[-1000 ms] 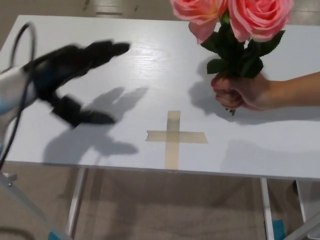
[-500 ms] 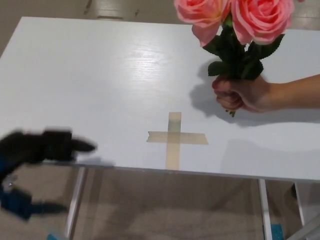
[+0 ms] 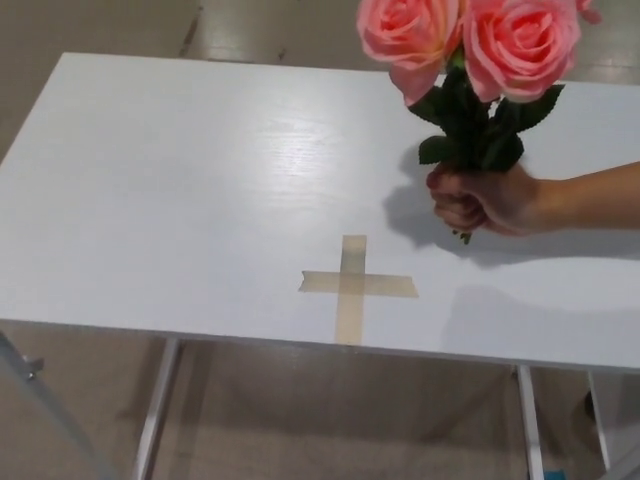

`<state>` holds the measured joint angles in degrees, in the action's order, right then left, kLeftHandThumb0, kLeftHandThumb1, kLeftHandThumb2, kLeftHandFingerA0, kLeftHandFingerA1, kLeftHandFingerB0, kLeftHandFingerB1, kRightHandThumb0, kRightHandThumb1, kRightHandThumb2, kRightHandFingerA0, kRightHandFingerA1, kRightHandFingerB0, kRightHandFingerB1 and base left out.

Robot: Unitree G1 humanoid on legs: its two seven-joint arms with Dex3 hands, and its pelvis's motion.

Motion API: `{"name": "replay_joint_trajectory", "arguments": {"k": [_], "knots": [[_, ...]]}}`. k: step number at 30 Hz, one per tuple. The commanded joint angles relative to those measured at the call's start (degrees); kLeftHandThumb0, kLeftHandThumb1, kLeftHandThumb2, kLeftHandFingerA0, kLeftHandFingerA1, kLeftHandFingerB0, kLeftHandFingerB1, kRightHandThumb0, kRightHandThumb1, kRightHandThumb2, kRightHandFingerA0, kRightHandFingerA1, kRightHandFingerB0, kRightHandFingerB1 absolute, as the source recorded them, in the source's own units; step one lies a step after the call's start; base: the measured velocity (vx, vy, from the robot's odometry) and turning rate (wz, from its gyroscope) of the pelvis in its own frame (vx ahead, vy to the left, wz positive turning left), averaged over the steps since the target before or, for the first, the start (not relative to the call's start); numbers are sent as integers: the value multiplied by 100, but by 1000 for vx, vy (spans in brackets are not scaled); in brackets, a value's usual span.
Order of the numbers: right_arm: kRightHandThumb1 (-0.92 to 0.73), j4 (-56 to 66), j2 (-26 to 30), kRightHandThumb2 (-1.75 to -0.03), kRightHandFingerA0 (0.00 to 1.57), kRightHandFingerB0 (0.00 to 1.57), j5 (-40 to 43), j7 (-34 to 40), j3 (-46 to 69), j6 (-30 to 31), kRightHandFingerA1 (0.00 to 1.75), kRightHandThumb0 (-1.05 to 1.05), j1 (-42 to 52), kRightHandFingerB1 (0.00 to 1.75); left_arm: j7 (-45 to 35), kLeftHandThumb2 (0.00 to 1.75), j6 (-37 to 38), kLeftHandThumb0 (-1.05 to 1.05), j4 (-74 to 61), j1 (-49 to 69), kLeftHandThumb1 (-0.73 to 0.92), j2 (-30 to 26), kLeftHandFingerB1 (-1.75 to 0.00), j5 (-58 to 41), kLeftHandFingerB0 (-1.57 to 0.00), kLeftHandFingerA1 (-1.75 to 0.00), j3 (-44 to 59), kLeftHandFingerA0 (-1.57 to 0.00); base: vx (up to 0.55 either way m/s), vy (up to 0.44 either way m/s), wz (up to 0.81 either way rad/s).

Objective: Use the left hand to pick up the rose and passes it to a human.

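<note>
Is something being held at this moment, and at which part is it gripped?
A person's hand holds the pink roses upright, gripped at the lower stems just under the leaves. No robot hand is in view.

A white table on pale metal legs is seen; 1 tape cross is stuck flat near the middle of its front edge.

Bright, sharp, table glare, soft shadows
</note>
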<state>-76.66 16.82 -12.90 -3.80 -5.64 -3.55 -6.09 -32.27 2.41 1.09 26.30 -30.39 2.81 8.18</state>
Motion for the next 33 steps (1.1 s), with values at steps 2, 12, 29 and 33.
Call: {"name": "replay_joint_trajectory", "arguments": {"k": [2,12,29,33], "knots": [[-67,30,-121,-61,72,42,73,521,165,-351,48,-43,374,36,1663,56,73,-46,2584,-1019,51,464,-33,1128,-37,-34,-682,-39,0,0,0],[-68,98,17,-61,71,43,49,376,135,-330,47,-43,232,36,3014,57,219,-51,5395,-1996,56,851,-31,1535,-31,-33,-1323,-35,0,0,0],[-67,74,22,-61,70,43,-47,337,73,-446,47,-42,665,36,2992,63,1211,-60,6871,-2114,74,499,-29,1364,-28,-32,-1800,-34,0,0,0],[-67,95,21,-61,69,44,-70,318,41,-489,47,-41,718,37,2949,62,1372,-58,6853,-2032,74,440,-29,1348,-27,-32,-1826,-35,0,0,0]]}}
